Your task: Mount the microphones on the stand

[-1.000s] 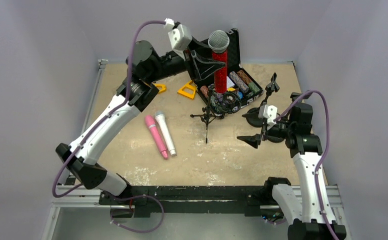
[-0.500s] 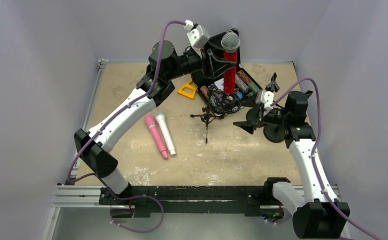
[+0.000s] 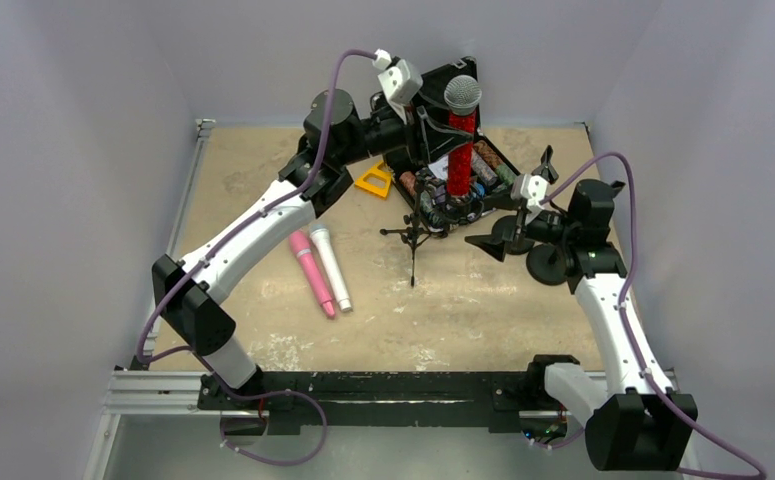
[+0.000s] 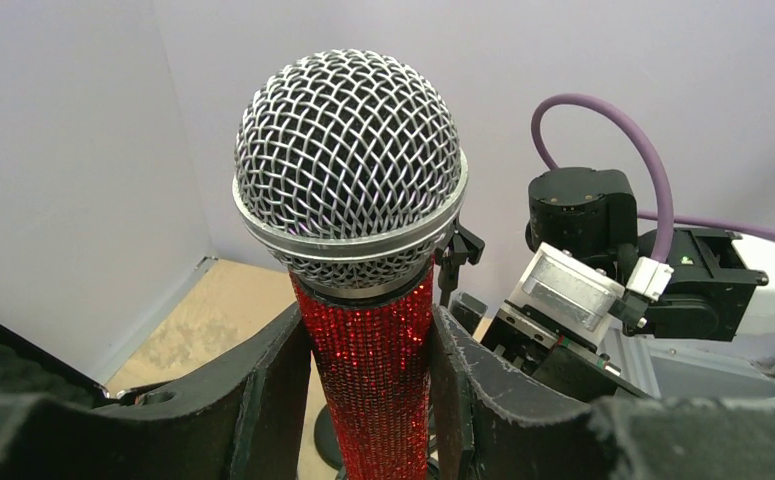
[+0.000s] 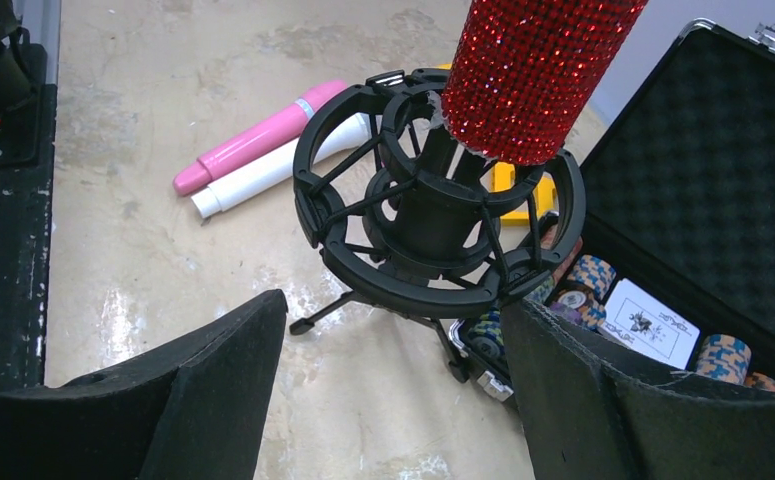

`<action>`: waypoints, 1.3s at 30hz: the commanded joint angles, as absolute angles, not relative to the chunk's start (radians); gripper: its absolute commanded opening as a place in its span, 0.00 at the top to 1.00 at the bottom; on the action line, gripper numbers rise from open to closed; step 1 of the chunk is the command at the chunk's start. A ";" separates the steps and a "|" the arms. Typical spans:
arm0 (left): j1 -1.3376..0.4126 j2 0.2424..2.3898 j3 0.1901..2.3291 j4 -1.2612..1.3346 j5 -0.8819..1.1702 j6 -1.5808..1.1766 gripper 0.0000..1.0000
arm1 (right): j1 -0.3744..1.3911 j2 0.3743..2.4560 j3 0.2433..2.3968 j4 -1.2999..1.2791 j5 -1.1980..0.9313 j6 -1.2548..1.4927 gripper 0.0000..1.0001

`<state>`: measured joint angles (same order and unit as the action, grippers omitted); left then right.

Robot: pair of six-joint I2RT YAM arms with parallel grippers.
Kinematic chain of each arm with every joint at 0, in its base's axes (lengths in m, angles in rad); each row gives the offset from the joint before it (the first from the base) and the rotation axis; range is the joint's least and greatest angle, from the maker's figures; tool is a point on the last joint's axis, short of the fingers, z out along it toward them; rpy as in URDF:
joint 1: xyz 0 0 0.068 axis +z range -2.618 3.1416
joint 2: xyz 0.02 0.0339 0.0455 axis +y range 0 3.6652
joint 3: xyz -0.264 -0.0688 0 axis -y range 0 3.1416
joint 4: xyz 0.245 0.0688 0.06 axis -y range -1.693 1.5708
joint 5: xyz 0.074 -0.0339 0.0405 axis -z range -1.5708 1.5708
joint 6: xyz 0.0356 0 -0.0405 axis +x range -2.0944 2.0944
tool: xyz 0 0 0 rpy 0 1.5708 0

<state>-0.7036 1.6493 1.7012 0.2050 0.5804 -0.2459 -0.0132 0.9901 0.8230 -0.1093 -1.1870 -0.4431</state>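
Note:
My left gripper (image 3: 441, 130) is shut on the glittery red microphone (image 3: 460, 150), which it holds upright, silver mesh head (image 4: 350, 165) up. The microphone's lower end (image 5: 533, 75) is at the top of the black shock-mount ring of the tripod stand (image 5: 433, 225), which also shows in the top view (image 3: 425, 205). My right gripper (image 3: 498, 243) is open and empty, just right of the stand. The pink microphone (image 3: 309, 271) and white microphone (image 3: 330, 265) lie side by side on the table, left of the stand; both also show in the right wrist view, pink (image 5: 258, 140) and white (image 5: 273, 170).
An open black case (image 3: 483, 160) with poker chips and cards stands behind the stand. A yellow triangle piece (image 3: 374, 180) lies at the back. A second black stand with a round base (image 3: 551, 262) is by my right arm. Grey walls close in the table.
My left gripper moved right and lowered the red microphone over the stand. My right gripper moved toward the back of the table, closer to the stand.

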 commanded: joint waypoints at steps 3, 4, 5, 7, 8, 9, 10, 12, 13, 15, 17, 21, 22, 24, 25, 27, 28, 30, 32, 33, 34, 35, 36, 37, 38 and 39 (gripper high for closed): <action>-0.709 1.599 1.668 0.281 0.598 -0.267 1.00 | -0.008 0.988 0.805 -0.055 -1.170 -0.423 0.19; -0.709 1.601 1.664 0.283 0.602 -0.270 1.00 | -0.008 0.988 0.806 -0.055 -1.169 -0.423 0.19; -0.709 1.602 1.664 0.283 0.604 -0.272 1.00 | -0.008 0.988 0.805 -0.056 -1.168 -0.423 0.19; -0.709 1.602 1.661 0.285 0.611 -0.281 1.00 | -0.008 0.988 0.807 -0.056 -1.164 -0.423 0.19; -0.709 1.599 1.658 0.287 0.616 -0.285 1.00 | -0.008 0.989 0.808 -0.055 -1.159 -0.422 0.19; -0.709 1.597 1.653 0.293 0.621 -0.290 1.00 | -0.008 0.990 0.808 -0.056 -1.155 -0.421 0.19; -0.709 1.592 1.649 0.299 0.629 -0.296 1.00 | -0.008 0.991 0.806 -0.056 -1.150 -0.420 0.19; -0.710 1.584 1.645 0.305 0.637 -0.302 1.00 | -0.008 0.995 0.807 -0.055 -1.143 -0.420 0.19; -0.710 1.583 1.643 0.309 0.639 -0.305 1.00 | -0.008 0.995 0.808 -0.054 -1.139 -0.418 0.19; -0.710 1.577 1.641 0.320 0.642 -0.312 1.00 | -0.008 0.999 0.808 -0.051 -1.133 -0.413 0.19; -0.710 1.574 1.645 0.322 0.643 -0.313 1.00 | -0.008 1.000 0.807 -0.050 -1.130 -0.411 0.19; -0.711 1.581 1.650 0.314 0.645 -0.310 1.00 | -0.008 1.000 0.807 -0.048 -1.127 -0.408 0.19; -0.710 1.581 1.649 0.313 0.646 -0.308 1.00 | -0.008 1.000 0.808 -0.048 -1.127 -0.408 0.19; -0.710 1.583 1.648 0.298 0.644 -0.297 1.00 | -0.008 1.002 0.808 -0.047 -1.127 -0.407 0.19; -0.710 1.581 1.649 0.284 0.641 -0.286 1.00 | -0.008 1.002 0.808 -0.047 -1.128 -0.406 0.19; -0.711 1.586 1.648 0.244 0.635 -0.252 1.00 | -0.008 1.006 0.810 -0.045 -1.130 -0.406 0.19; -0.710 1.589 1.648 0.224 0.631 -0.234 1.00 | 0.006 1.008 0.811 -0.045 -1.132 -0.408 0.19; -0.710 1.595 1.650 0.181 0.619 -0.194 1.00 | 0.022 1.012 0.817 -0.046 -1.132 -0.411 0.19; -0.710 1.601 1.655 0.143 0.609 -0.150 1.00 | 0.033 1.015 0.823 -0.059 -1.126 -0.428 0.19; -0.710 1.604 1.658 0.124 0.604 -0.133 1.00 | 0.039 1.017 0.825 -0.068 -1.121 -0.437 0.19; -0.710 1.606 1.661 0.103 0.598 -0.116 1.00 | 0.047 1.019 0.828 -0.072 -1.117 -0.443 0.19; -0.709 1.609 1.669 0.083 0.594 -0.099 1.00 | 0.054 1.022 0.830 -0.075 -1.114 -0.448 0.19; -0.709 1.612 1.679 0.047 0.592 -0.084 1.00 | 0.058 1.027 0.833 -0.074 -1.113 -0.449 0.19; -0.709 1.615 1.693 0.018 0.592 -0.069 1.00 | 0.062 1.031 0.839 -0.073 -1.112 -0.449 0.19; -0.709 1.620 1.706 -0.019 0.591 -0.058 1.00 | 0.064 1.036 0.844 -0.068 -1.113 -0.441 0.19; -0.709 1.624 1.723 -0.061 0.591 -0.045 1.00 | 0.064 1.041 0.848 -0.057 -1.113 -0.437 0.19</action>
<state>-0.7105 1.6161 1.6703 0.1425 0.6106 -0.1707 0.0486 1.0271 0.8093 -0.0849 -1.1164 -0.4305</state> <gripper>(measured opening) 0.473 0.810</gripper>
